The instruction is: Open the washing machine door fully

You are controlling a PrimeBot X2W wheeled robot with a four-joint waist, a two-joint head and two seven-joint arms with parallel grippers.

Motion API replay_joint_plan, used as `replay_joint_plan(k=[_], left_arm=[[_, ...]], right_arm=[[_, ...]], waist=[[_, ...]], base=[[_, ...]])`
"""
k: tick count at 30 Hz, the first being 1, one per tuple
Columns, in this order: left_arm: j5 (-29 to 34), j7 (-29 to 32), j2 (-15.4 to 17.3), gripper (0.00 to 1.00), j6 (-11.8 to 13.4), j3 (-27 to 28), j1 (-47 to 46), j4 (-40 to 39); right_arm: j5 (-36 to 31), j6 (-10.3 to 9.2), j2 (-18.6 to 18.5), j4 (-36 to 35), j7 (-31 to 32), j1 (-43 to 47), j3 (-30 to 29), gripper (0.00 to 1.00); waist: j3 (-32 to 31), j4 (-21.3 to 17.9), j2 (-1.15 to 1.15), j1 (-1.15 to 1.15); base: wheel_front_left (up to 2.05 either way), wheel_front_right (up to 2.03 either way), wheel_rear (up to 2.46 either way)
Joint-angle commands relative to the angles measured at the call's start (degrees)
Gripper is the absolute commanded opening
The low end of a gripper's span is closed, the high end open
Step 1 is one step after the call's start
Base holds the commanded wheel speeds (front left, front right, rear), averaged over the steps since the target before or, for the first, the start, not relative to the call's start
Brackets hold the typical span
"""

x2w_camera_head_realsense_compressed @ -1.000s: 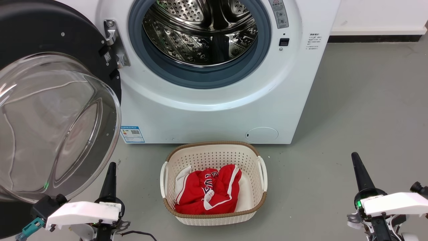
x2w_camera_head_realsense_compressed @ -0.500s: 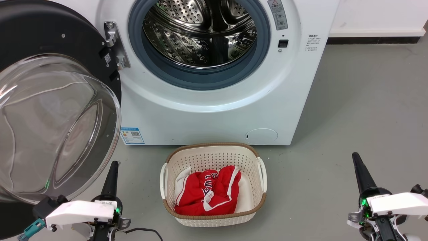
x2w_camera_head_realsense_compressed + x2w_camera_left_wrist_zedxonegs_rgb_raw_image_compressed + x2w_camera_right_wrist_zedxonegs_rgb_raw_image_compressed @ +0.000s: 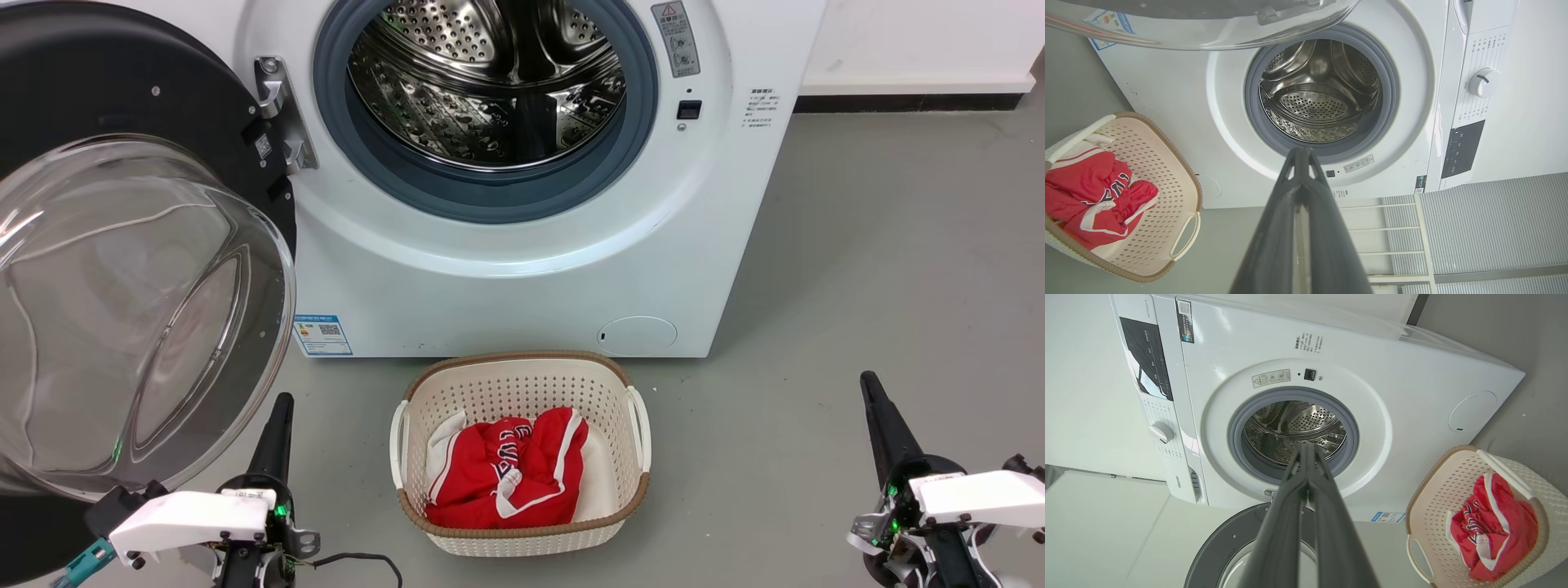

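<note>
The washing machine door (image 3: 122,122) is swung wide out to the left of the white machine (image 3: 522,278), its black ring and bulging clear glass bowl (image 3: 122,327) facing me, hung on a metal hinge (image 3: 277,106). The steel drum (image 3: 498,73) lies exposed. My left gripper (image 3: 282,404) is low at the bottom left, shut and empty, just right of the bowl's rim and apart from it. My right gripper (image 3: 867,384) is shut and empty at the bottom right, over bare floor. The door's rim (image 3: 1208,24) crosses the top of the left wrist view, and the door (image 3: 1229,547) sits at the bottom of the right wrist view.
A cream perforated laundry basket (image 3: 522,535) holding red and white clothes (image 3: 506,469) stands on the grey floor directly before the machine, between my two arms. Grey floor (image 3: 898,245) stretches to the right of the machine.
Both grippers have stayed at about the same height in the head view, while the rest of the picture has shifted a little downward. The door stands as before.
</note>
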Motion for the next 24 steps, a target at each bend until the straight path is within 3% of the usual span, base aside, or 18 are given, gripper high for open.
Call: replay_joint_plan(k=[1, 24], left_arm=[[-1.2, 0.3, 0.0, 0.0, -0.3, 0.2, -1.2, 0.0], [-11.2, 2.7, -0.2, 0.0, -0.7, 0.5, -1.4, 1.2]], right_arm=[[1.3, 0.01, -0.2, 0.0, 0.3, -1.3, -0.2, 0.0], [11.0, 0.0, 0.0, 0.9, 2.7, -1.5, -0.9, 0.0]], waist=[[0.0, 0.0, 0.0, 0.0], [-0.7, -0.2, 0.0, 0.0]], base=[[0.0, 0.0, 0.0], [0.0, 0.0, 0.0]])
